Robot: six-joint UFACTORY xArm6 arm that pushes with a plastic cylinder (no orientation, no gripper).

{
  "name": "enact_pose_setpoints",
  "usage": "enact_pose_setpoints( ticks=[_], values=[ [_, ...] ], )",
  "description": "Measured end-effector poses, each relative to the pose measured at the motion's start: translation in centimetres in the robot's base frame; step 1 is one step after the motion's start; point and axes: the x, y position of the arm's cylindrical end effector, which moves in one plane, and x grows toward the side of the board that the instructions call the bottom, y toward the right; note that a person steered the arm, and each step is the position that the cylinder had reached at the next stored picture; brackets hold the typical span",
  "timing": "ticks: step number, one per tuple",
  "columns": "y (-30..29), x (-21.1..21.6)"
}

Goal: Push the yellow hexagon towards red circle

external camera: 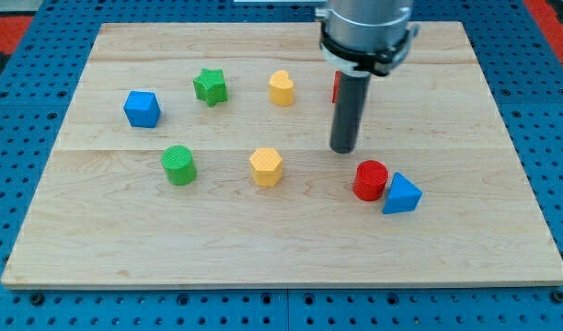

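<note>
The yellow hexagon (266, 166) sits near the board's middle. The red circle (371, 179) stands to its right, touching a blue triangle (401, 194) on its right side. My tip (342, 149) rests on the board between them, slightly above their line, up and left of the red circle and well right of the hexagon, touching neither.
A yellow heart-shaped block (281, 88), a green star (210, 85) and a blue cube (142, 108) lie across the upper board. A green circle (179, 165) is left of the hexagon. A red block (336, 87) is mostly hidden behind the rod.
</note>
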Motion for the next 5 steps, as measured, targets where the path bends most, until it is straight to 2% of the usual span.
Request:
enact_pose_setpoints(
  ticks=[2, 3, 4, 5],
  values=[
    [-9.8, 0.0],
    [-11.4, 2.9],
    [-13.5, 3.2],
    [-10.5, 3.2]
  ],
)
